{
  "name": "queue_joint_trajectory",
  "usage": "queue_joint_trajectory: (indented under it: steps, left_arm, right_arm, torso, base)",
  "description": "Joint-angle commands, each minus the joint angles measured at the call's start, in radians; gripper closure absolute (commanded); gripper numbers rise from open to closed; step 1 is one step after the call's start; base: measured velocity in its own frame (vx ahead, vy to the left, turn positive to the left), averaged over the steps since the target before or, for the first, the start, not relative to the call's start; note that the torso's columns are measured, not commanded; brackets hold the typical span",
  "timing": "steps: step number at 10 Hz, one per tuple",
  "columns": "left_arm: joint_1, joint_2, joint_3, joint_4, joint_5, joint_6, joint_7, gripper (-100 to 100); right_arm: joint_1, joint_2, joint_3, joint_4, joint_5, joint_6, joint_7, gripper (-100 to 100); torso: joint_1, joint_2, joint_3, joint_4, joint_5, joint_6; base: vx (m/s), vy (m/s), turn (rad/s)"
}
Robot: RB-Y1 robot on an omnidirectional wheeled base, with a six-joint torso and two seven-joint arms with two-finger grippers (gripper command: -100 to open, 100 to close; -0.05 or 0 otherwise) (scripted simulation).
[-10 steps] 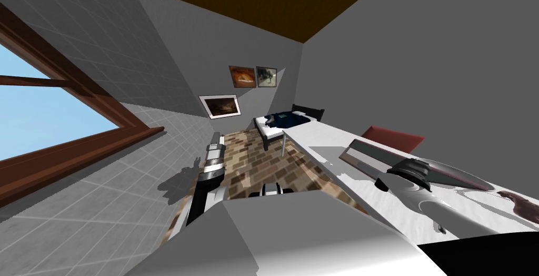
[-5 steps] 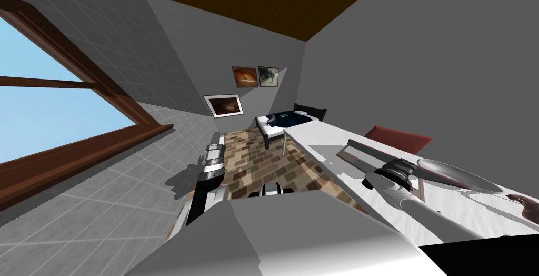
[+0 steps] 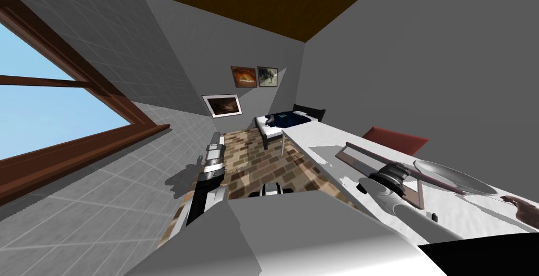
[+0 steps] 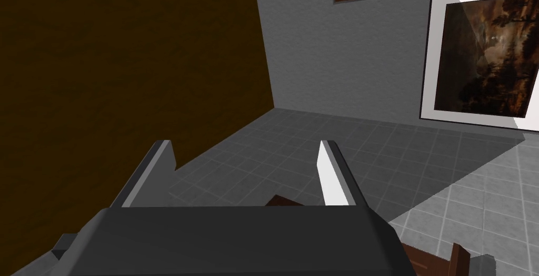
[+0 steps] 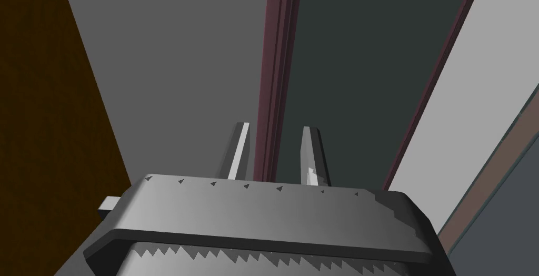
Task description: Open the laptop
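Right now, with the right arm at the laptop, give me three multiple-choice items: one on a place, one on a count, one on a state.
1. Where does the laptop lie? A on a shelf; B on the white table; C in a drawer.
2. How many framed pictures hang in the head view? A one; B five; C three.
3. How is the right gripper? A shut on the laptop's lid edge; B wide open; C holding a cup.
Key: 1 B, it rests on that table; 2 C, three frames show; 3 A, its fingers stand close on either side of the lid edge.
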Motion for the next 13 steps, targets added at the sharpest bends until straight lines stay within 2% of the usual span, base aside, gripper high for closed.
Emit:
queue_joint_trajectory:
  steps: [1,2,3,4,6,8,11,12,13]
  left_arm:
    - [0.0,0.0,0.0,0.0,0.0,0.0,0.0,0]
    - [0.0,0.0,0.0,0.0,0.0,0.0,0.0,0]
    - [0.0,0.0,0.0,0.0,0.0,0.0,0.0,0]
    - [0.0,0.0,0.0,0.0,0.0,0.0,0.0,0]
    - [0.0,0.0,0.0,0.0,0.0,0.0,0.0,0]
    - [0.0,0.0,0.0,0.0,0.0,0.0,0.0,0]
    - [0.0,0.0,0.0,0.0,0.0,0.0,0.0,0]
    - [0.0,0.0,0.0,0.0,0.0,0.0,0.0,0]
    - [0.0,0.0,0.0,0.0,0.0,0.0,0.0,0]
  right_arm:
    - [0.018,0.073,0.036,-0.002,0.074,0.081,-0.004,100]
    - [0.018,0.073,0.036,-0.002,0.074,0.115,-0.004,100]
    - [0.038,0.116,0.068,-0.01,0.116,0.147,-0.005,100]
    - [0.021,0.062,0.038,-0.008,0.08,0.098,0.004,-100]
    - [0.015,0.03,0.025,-0.009,0.064,0.068,0.012,-100]
    - [0.006,-0.017,0.006,-0.01,0.041,0.024,0.025,-100]
    - [-0.002,-0.064,-0.014,-0.011,0.017,-0.02,0.037,-100]
    - [0.01,-0.055,-0.015,-0.034,0.014,-0.007,0.05,-100]
    - [0.01,-0.056,-0.015,-0.034,0.013,-0.01,0.051,0]
  torso:
    - [-0.002,-0.001,0.0,-0.001,-0.003,0.0]
    - [-0.005,-0.002,0.0,-0.001,-0.004,0.0]
    - [-0.002,-0.001,0.0,-0.001,-0.003,0.0]
    - [-0.007,-0.002,0.0,-0.002,-0.005,0.0]
    - [0.009,0.003,0.002,0.001,0.002,0.0]
    - [0.008,0.004,0.002,0.002,0.004,0.0]
    - [0.005,0.001,0.0,0.001,0.004,0.0]
    - [0.005,0.002,0.001,0.001,0.003,0.0]
    - [0.003,0.002,0.001,0.001,0.002,0.001]
  base:
    - [0.055,-0.145,-0.021]
    - [0.027,-0.066,0.007]
    - [0.051,-0.132,-0.033]
    - [0.02,-0.02,-0.019]
    - [-0.025,0.095,-0.019]
    - [-0.028,0.109,-0.019]
    - [-0.013,0.077,-0.015]
    - [-0.01,0.029,-0.002]
    - [-0.001,0.008,0.002]
